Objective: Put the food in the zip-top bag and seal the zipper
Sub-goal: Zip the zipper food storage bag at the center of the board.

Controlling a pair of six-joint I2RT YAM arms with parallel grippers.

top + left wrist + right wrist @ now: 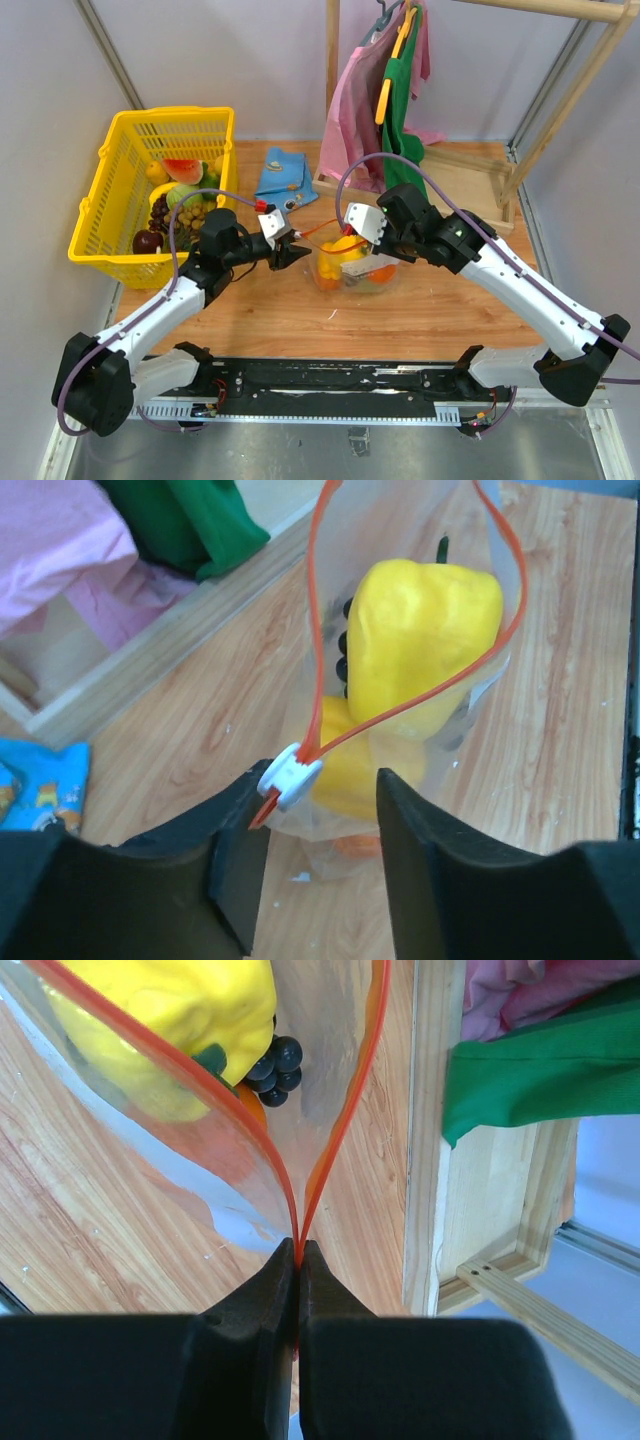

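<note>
The clear zip-top bag (352, 270) stands mid-table with its mouth open, holding a yellow fruit (420, 640), an orange piece (382, 272) and dark grapes (275, 1065). Its red zipper (400, 715) gapes in a loop. A white slider (290, 777) sits at the zipper's near end, between the fingers of my open left gripper (322, 800), close to the left finger. My right gripper (299, 1260) is shut on the zipper's other end (298, 1222). It also shows in the top view (362, 245), as does my left gripper (292, 250).
A yellow basket (120, 190) at the back left holds more fruit, including a watermelon slice (183, 170) and grapes (165, 215). A blue folded cloth (285, 175) lies behind the bag. A wooden rack (470, 170) with pink and green garments stands at the back right.
</note>
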